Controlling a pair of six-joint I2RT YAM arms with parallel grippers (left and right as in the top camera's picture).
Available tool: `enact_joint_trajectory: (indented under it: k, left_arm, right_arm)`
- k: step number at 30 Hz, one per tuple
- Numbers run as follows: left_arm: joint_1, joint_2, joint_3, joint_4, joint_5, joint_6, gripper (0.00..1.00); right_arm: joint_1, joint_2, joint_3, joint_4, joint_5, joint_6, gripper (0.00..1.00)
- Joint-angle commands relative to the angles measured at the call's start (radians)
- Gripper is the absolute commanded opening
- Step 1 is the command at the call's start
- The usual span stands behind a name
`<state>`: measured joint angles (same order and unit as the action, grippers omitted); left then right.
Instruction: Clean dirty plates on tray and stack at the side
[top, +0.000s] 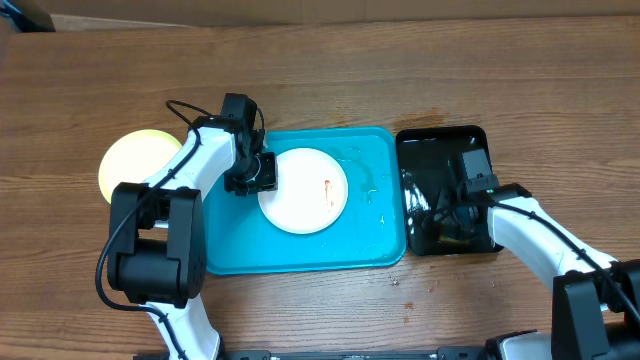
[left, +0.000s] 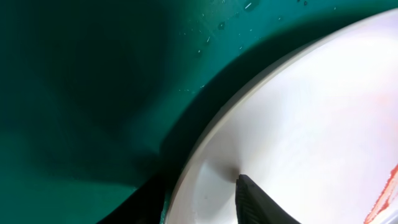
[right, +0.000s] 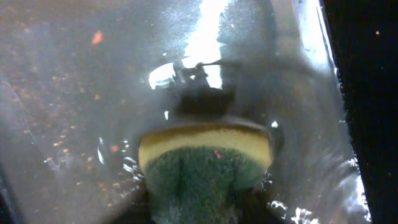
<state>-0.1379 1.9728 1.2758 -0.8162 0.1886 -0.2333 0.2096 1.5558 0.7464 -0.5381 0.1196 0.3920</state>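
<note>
A white plate (top: 303, 190) with a small reddish smear lies on the turquoise tray (top: 370, 235). My left gripper (top: 262, 176) is at the plate's left rim. In the left wrist view its fingers (left: 199, 190) are part open at the white plate (left: 311, 106), one on top and one under the rim, above the tray floor (left: 74, 93). A pale yellow-green plate (top: 135, 160) lies on the table left of the tray. I make out no second white plate. My right gripper (top: 455, 220) is closing on a yellow and green sponge (right: 205, 162), pressed into the wet black tray (top: 440, 145).
The black tray (right: 93, 68) holds shallow murky water with small specks. It stands against the turquoise tray's right rim. Water drops lie on the turquoise tray right of the plate. Bare wooden table surrounds both trays.
</note>
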Motion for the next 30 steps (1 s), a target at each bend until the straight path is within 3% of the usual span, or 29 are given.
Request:
enact_joint_trajectory:
  k: [1,2,5,10,19,20,21,24,27,30]
  left_arm:
    - [0.000,0.061,-0.044,0.008,-0.068,0.032,0.38]
    - [0.000,0.061,-0.044,0.009,-0.078,0.032,0.37]
    - [0.000,0.061,-0.044,0.010,-0.092,0.032,0.39]
    - [0.000,0.061,-0.044,0.010,-0.092,0.031,0.41]
    - [-0.001,0.061,-0.046,0.013,-0.092,0.027,0.37]
    - [-0.001,0.061,-0.046,0.013,-0.092,0.027,0.37]
    - [-0.001,0.061,-0.046,0.013,-0.092,0.027,0.36]
    - [-0.001,0.061,-0.046,0.013,-0.092,0.027,0.31]
    - [-0.001,0.061,-0.046,0.013,-0.092,0.027,0.30]
    - [-0.001,0.061,-0.046,0.013,-0.092,0.027,0.27]
  right_arm:
    - [0.002,-0.006,-0.003,0.038,-0.024,0.005,0.04]
    - [0.002,-0.006,0.014,0.043,-0.059,0.005,0.04]
    - [0.002,-0.006,0.071,0.034,-0.118,0.002,0.78]
    - [0.002,-0.006,0.120,-0.027,-0.111,0.002,0.81]
    - [0.003,-0.005,0.034,-0.124,-0.091,0.002,0.75]
    - [0.003,-0.005,0.025,-0.118,-0.087,0.002,0.71]
    - [0.003,-0.005,0.020,-0.114,-0.084,0.002,0.58]
    - [0.003,-0.005,0.025,-0.103,-0.086,0.002,0.04]
    - [0.002,-0.010,0.064,-0.129,-0.088,0.001,0.04]
    - [0.003,-0.031,0.198,-0.266,-0.087,-0.056,0.04]
